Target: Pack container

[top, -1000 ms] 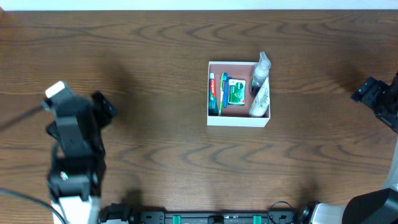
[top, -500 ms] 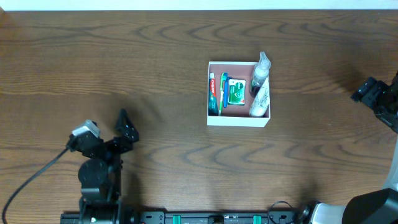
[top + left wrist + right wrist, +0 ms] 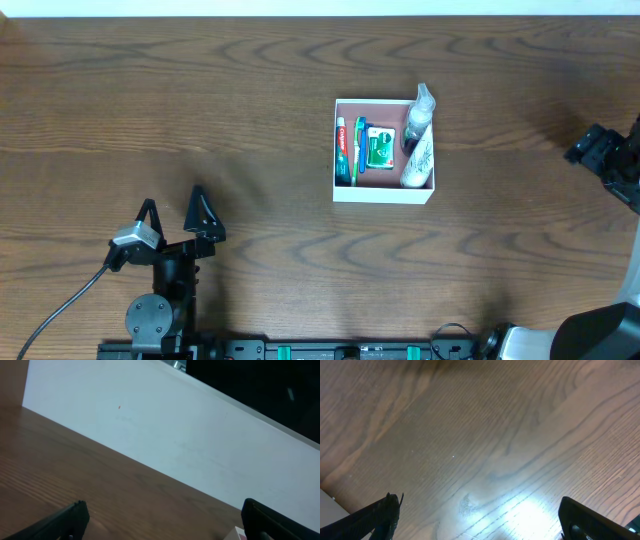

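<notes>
Left tool (image 3: 174, 208): wide open, nothing between the fingers (image 3: 204, 210), nothing held. It sits low at 7 o'clock in the overhead view, tips pointing to 12. A black cable (image 3: 60, 300) trails from it toward 8 o'clock. In the left wrist view both finger tips sit at the bottom corners, far apart. Only brown bench (image 3: 250, 100) and a white board (image 3: 150, 425) lie ahead of them. A small pale corner shows at the 5 o'clock edge; can't tell what it is.

Right tool (image 3: 597, 148): at the 3 o'clock edge of the overhead view, partly cut off. The wrist view shows the two fingers spread fully at the bottom corners, bare wood grain between them, nothing gripped. It points down at the bench, well apart from everything.

Container (image 3: 384, 194): square white box with a pink inside, flat on the bench, just right of centre. It's at about 2 o'clock from the left tool and 9 o'clock from the right tool, well apart from both.

Inside, all lying along the 12–6 line:
- toothpaste tube (image 3: 341, 150), against the 9 o'clock wall
- two toothbrushes, one blue and one green, just beside the tube
- green packet (image 3: 379, 148), in the middle
- white bottle (image 3: 418, 152), along the 3 o'clock wall, with a clear bottle sticking out over the 1 o'clock corner

Something dark sits between packet and bottle; too small to tell.
</notes>
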